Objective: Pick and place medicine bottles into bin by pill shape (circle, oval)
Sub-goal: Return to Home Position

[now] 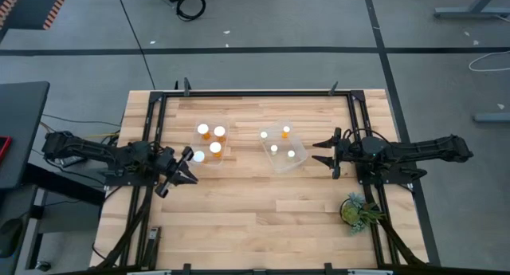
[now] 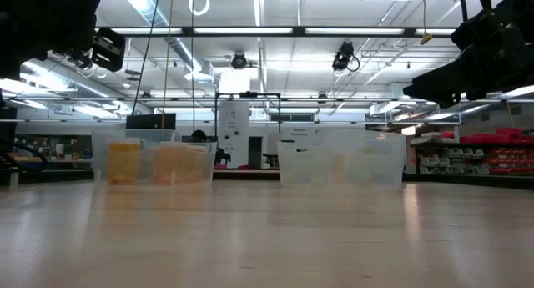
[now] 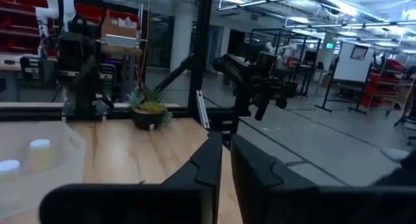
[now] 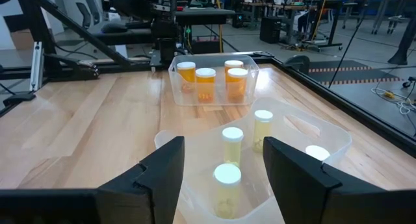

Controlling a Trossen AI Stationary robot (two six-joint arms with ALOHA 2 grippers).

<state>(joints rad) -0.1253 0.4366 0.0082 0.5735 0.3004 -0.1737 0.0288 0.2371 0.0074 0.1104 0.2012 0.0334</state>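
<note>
Four orange medicine bottles with white caps stand in the left clear bin (image 1: 213, 141), which also shows in the right wrist view (image 4: 211, 81). Three pale bottles and one orange bottle with white caps stand in the right clear bin (image 1: 283, 146), which also shows in the right wrist view (image 4: 260, 152). My left gripper (image 1: 190, 166) is shut and empty, raised just left of the left bin; the left wrist view shows its fingers (image 3: 225, 146) together. My right gripper (image 1: 319, 151) is open and empty, raised just right of the right bin, with its fingers (image 4: 224, 146) partly apart just short of that bin's near rim.
A small green plant (image 1: 358, 211) in a pot stands near the table's front right, beside the right arm. A black frame (image 1: 255, 92) runs around the work area. Bare wood lies in front of both bins (image 1: 255, 203).
</note>
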